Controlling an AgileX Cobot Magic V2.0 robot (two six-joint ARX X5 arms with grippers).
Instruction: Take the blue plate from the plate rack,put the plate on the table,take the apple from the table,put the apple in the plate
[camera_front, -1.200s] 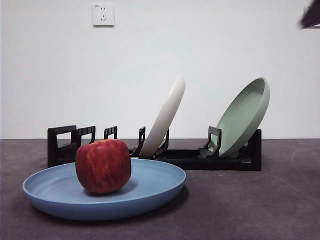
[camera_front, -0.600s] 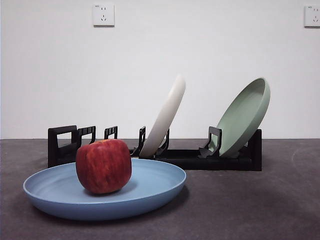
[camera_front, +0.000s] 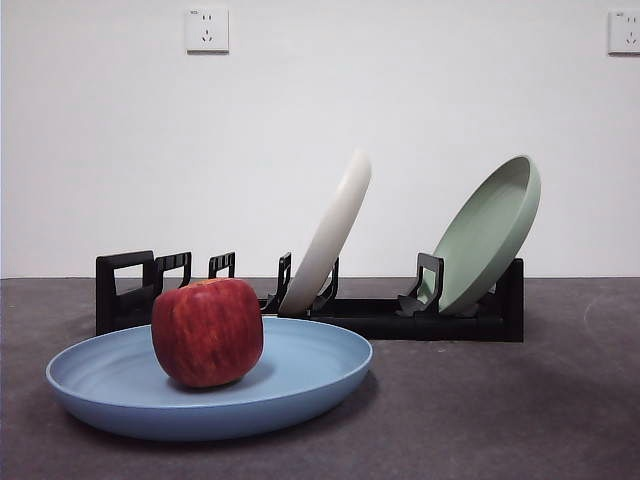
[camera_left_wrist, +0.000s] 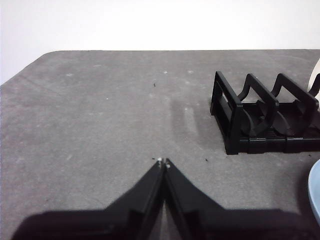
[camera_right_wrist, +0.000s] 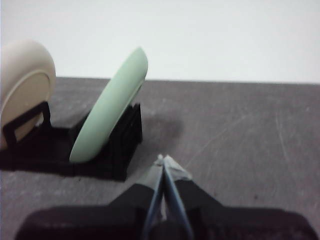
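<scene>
The apple (camera_front: 207, 332) is sitting in the blue plate (camera_front: 300, 375) at the lower left of the front view, slightly left of the plate's centre, and the plate is lying flat on the table (camera_front: 500, 420) just in front of the plate rack (camera_front: 380, 318), so the task is looking finished. Judging by its firm, blocky shape and smooth skin, the apple is likely handling as a stiff, fairly heavy and slightly slippery thing, best taken across its widest middle, and liable to bruise under a hard squeeze. The plate is looking rigid and matte, light for its width, and its shallow raised rim is offering the only thin edge for jaws to pinch. Behind, the rack is holding two other plates leaning to the right: a cream-white plate (camera_front: 330, 235) near the middle of the frame and a pale green plate (camera_front: 490, 235) at the right end; the slots at the left end are standing unfilled. The left gripper (camera_left_wrist: 163, 163) is hanging over bare table near the rack's end, its jaws pressed together on nothing. The right gripper (camera_right_wrist: 162, 161) is hanging beside the rack's green-plate end, likewise clenched and gripping nothing.
</scene>
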